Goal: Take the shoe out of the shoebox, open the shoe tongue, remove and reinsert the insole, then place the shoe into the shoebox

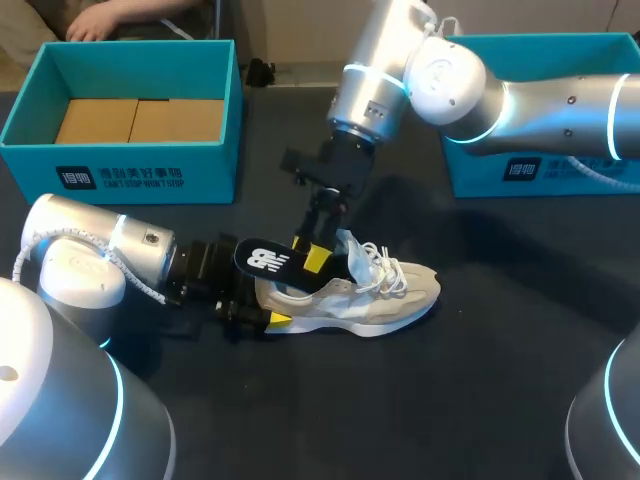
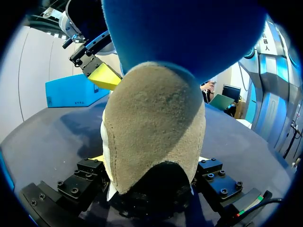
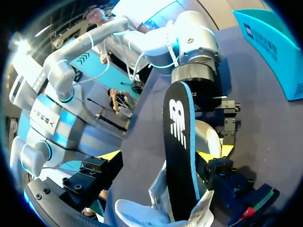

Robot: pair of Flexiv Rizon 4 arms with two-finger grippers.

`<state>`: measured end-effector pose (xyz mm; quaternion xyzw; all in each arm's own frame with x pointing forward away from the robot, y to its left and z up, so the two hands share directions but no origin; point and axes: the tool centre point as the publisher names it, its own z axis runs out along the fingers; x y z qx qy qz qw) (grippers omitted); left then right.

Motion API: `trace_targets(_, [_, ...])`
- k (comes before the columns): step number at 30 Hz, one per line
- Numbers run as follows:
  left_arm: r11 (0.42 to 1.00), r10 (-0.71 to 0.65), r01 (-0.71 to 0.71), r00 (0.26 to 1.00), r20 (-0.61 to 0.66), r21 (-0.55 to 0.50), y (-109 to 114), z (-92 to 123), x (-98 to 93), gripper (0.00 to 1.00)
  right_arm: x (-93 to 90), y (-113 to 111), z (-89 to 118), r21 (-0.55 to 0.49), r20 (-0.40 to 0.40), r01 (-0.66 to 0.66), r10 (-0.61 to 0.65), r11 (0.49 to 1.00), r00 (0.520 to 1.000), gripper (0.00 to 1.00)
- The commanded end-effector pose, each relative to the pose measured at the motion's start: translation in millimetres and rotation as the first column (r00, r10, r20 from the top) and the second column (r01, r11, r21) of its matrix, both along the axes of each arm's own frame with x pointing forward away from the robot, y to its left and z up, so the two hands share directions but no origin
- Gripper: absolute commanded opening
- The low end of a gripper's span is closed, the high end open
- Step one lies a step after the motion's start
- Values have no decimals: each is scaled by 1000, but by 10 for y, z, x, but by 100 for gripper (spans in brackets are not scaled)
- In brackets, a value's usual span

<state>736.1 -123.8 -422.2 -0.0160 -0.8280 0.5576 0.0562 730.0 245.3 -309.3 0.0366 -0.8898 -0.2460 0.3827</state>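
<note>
The dark table point(image 1: 480, 390) carries everything. The right arm point(image 1: 530, 105) comes in from the right and bends down over the middle. The left arm point(image 1: 100, 265) lies low along the table at the left.

Two teal shoeboxes stand at the far side. The left shoebox point(image 1: 215, 150) is open, with brown cardboard in its bottom. The right shoebox point(image 1: 480, 170) sits partly behind the right arm.

The shoe point(image 1: 385, 298), a beige and white sneaker, rests on its sole on the table in front of the boxes and outside both. Its toe points right and its white laces point(image 1: 385, 268) hang loose.

The insole point(image 1: 268, 262) has a black top face with a white logo and a blue underside point(image 2: 189, 28). It slants up out of the shoe's opening and over the heel, with its front end inside the shoe.

The left jaws are clamped on the shoe's heel point(image 2: 154, 127), one finger against each side. The right jaws stand apart around the raised insole. In the right wrist view the insole lies close to one finger, with bare table showing between it and the other. One of the right arm's yellow fingertips point(image 2: 106, 76) sits at the insole's edge.
</note>
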Motion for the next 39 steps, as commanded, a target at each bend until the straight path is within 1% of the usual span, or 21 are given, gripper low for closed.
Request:
trace_targets(1, [1000,-2,2,1000,-1,3,-4,-12,1,0,-3,70,-49,-7,-9,-8,8,1000,1000,100])
trace_targets(3, [1000,-2,2,1000,-1,3,-4,-12,1,0,-10,78,-74,-9,-13,-5,5,1000,1000,100])
trace_targets(5, [1000,-2,2,1000,-1,3,-4,-12,1,0,-10,84,-89,-10,-17,-1,1,1000,1000,88])
trace_targets(6, [1000,-2,2,1000,-1,3,-4,-12,1,0,-8,86,-94,-10,-17,-1,1,1000,1000,80])
trace_targets(8, [1000,-2,2,1000,-1,3,-4,-12,1,0,-1,102,-100,-11,-21,-8,8,1000,1000,55])
trace_targets(9, [1000,-2,2,1000,-1,3,-4,-12,1,0,0,109,-104,-8,-22,-11,11,1000,1000,49])
trace_targets(17, [1000,-2,2,1000,-1,3,-4,-12,1,0,-1,144,-175,7,-30,-23,23,1000,999,47])
trace_targets(27, [1000,-2,2,1000,-1,3,-4,-12,1,0,49,175,-222,28,-34,-35,36,999,999,47])
trace_targets(35, [1000,-2,2,1000,-1,3,-4,-12,1,0,86,220,-263,70,-74,-27,32,997,997,46])
trace_targets(39, [1000,-2,2,1000,-1,3,-4,-12,1,0,100,230,-286,83,-90,-25,33,996,995,42])
